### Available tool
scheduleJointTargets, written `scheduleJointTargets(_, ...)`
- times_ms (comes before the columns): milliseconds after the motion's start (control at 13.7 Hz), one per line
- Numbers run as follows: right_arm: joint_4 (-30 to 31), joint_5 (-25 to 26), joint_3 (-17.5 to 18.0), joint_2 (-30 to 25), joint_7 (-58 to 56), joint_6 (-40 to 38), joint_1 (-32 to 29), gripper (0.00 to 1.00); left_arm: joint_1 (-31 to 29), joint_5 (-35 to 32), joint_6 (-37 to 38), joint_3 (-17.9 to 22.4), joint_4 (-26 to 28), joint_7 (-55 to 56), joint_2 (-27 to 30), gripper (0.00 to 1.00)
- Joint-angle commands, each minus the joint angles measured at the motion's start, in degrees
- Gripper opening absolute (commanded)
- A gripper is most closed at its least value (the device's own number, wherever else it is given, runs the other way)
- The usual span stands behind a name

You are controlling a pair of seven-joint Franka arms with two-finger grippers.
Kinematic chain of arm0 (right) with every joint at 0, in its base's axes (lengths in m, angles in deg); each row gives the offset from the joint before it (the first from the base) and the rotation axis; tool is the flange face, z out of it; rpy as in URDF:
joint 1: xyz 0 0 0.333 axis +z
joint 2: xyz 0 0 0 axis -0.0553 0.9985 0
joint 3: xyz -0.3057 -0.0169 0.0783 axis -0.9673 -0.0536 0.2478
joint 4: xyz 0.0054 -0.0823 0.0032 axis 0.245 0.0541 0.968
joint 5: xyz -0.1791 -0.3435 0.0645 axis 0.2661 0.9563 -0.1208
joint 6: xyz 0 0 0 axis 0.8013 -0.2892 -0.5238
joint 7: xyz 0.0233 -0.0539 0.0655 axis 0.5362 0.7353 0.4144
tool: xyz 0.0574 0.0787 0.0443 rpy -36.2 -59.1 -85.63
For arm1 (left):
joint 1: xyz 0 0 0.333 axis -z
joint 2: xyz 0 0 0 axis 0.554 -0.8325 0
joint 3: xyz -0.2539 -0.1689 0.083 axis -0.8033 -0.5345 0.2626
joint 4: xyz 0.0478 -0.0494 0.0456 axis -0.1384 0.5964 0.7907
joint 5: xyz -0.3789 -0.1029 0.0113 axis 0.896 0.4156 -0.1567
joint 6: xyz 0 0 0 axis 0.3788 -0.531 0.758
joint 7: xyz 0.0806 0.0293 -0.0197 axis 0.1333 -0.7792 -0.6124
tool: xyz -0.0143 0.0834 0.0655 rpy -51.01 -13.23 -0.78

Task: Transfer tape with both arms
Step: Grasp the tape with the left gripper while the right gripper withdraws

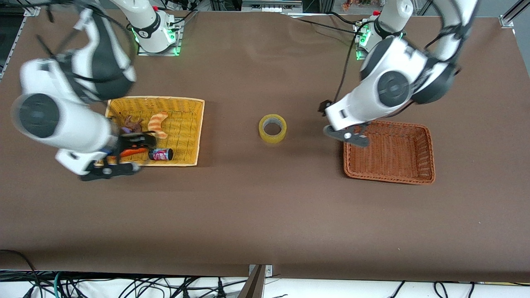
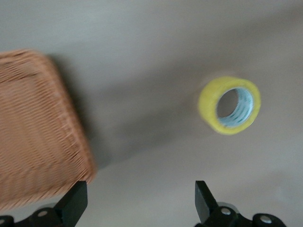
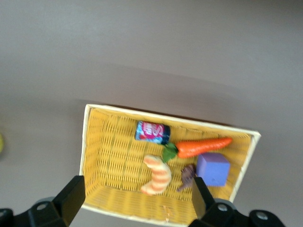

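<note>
Tape [image 1: 272, 128] alone between yellow basket [image 1: 194, 124] and brown basket [image 1: 389, 176], both end effectors [image 2: 139, 198] [image 3: 135, 198] spread, empty.

A robotics lab — bolted-down arm bases [image 1: 155, 31], cable tangle [image 1: 124, 285], brown-covered bench [image 1: 265, 215].

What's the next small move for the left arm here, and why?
Probably bring the left gripper over the tape and lower it. The tape lies free on the table between the baskets, the fingers are open, and the gripper hangs over the brown basket's edge, beside the tape.
</note>
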Motion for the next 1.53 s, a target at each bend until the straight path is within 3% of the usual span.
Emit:
scheduleJointTargets(0,1.3,-3.8,0.1,-4.2,-1.8,-2.7,-5.4,1.00,6.3,-0.6,-5.7,0.3,-2.8,4.3,-7.4,1.00)
scheduleJointTargets(146,2.9,-3.5,-2.1,-7.6,-2.2,-2.9,-5.8,1.00,8.1,-5.3,-10.0,0.2,-2.8,6.6,-10.2,1.00)
scheduleJointTargets(219,4.9,-3.8,-4.8,-9.5,-2.2,-2.6,-5.9,1.00,9.0,-6.5,-11.7,0.1,-2.8,7.6,-12.0,1.00)
scheduleJointTargets(510,16.6,-1.8,-9.0,-20.8,-2.0,1.8,-5.9,1.00,12.6,-14.5,-21.1,0.2,-2.8,9.2,-19.1,1.00)
scheduleJointTargets(656,19.6,-2.3,-9.4,-24.5,-2.2,1.8,-6.0,1.00,12.8,-20.0,-23.1,0.2,-2.7,9.3,-21.0,1.00)
scheduleJointTargets(875,20.7,-1.4,-9.6,-25.5,-7.3,3.5,-6.1,1.00,13.1,-20.3,-23.2,0.2,-2.8,9.4,-21.6,0.99)
scheduleJointTargets(1021,21.4,-1.5,-9.8,-25.6,-9.5,3.5,-6.0,1.00,13.2,-20.3,-23.2,0.2,-2.9,9.5,-21.6,0.25)
scheduleJointTargets(1094,21.2,-1.6,-9.9,-25.1,-9.5,3.1,-6.1,1.00,13.2,-20.3,-23.2,0.2,-2.9,9.5,-21.6,0.08)
scheduleJointTargets(1167,20.4,-1.6,-10.0,-24.1,-10.1,3.0,-6.1,1.00,13.1,-20.3,-23.1,0.2,-2.8,9.4,-21.4,0.01)
scheduleJointTargets(1458,18.2,-2.4,-10.9,-22.2,-10.0,2.3,-7.0,1.00,13.1,-20.4,-22.2,0.2,-2.8,9.2,-21.0,0.00)
